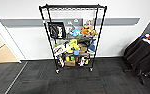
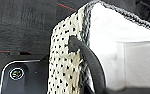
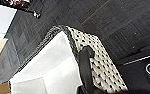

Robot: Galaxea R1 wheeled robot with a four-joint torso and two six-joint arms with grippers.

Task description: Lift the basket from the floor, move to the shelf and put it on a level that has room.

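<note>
The shelf (image 1: 73, 37) stands against the white wall, straight ahead across dark carpet. Its top level (image 1: 73, 7) is a bare black wire grid, while the lower tiers are crowded with toys and boxes. The basket (image 2: 63, 62) fills the left wrist view, hanging above the carpet with its white lining showing. Its black loop handle (image 2: 91, 60) runs taut into my left gripper (image 2: 101, 91). In the right wrist view the basket (image 3: 101, 57) shows from its other end, and that handle (image 3: 84, 65) leads into my right gripper (image 3: 87, 91).
A dark bag and chair clutter (image 1: 141, 55) sit by the wall at the right. An open doorway (image 1: 1, 50) lies at the left. My base with a round indicator (image 2: 16, 74) shows below the basket. Open carpet lies between me and the rack.
</note>
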